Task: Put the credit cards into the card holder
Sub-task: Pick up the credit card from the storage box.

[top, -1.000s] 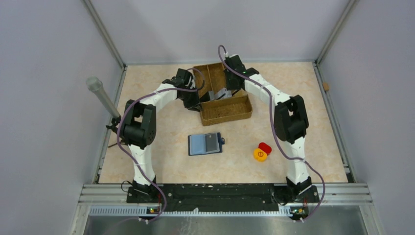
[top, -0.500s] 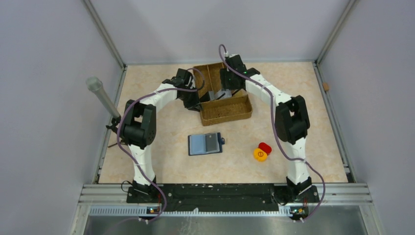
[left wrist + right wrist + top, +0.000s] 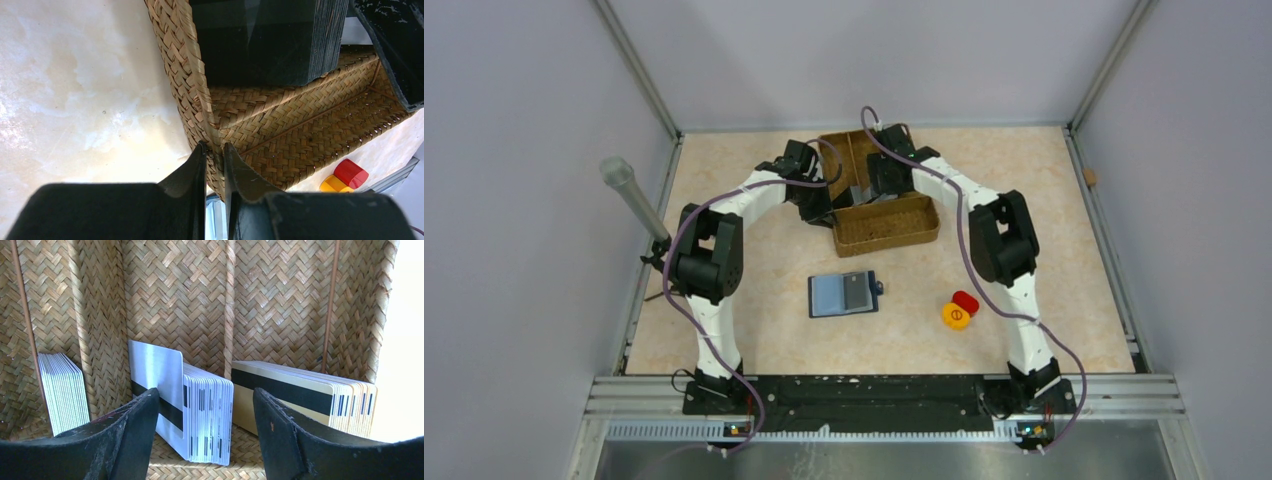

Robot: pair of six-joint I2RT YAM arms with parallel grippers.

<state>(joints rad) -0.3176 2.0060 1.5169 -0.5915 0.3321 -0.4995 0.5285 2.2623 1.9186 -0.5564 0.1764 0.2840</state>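
Observation:
Credit cards stand on edge in stacks inside the woven tray (image 3: 175,300): a silver-white stack (image 3: 210,415) with one card (image 3: 155,375) sticking up in front, a gold stack (image 3: 300,390), and another white stack (image 3: 62,390) to the left. My right gripper (image 3: 206,407) is open, its jaws on either side of the silver-white stack without touching it. The card holder (image 3: 844,293) lies open on the table in front of the tray. My left gripper (image 3: 215,147) is shut on the tray's wall (image 3: 192,90).
The brown woven tray (image 3: 894,232) sits at the back centre with both arms over it. A red piece (image 3: 966,301) and a yellow round piece (image 3: 956,316) lie right of the card holder. A grey cylinder (image 3: 632,195) leans at the left wall.
My right gripper has opened wide and has come down over the tray. The left arm has stayed on the tray wall.

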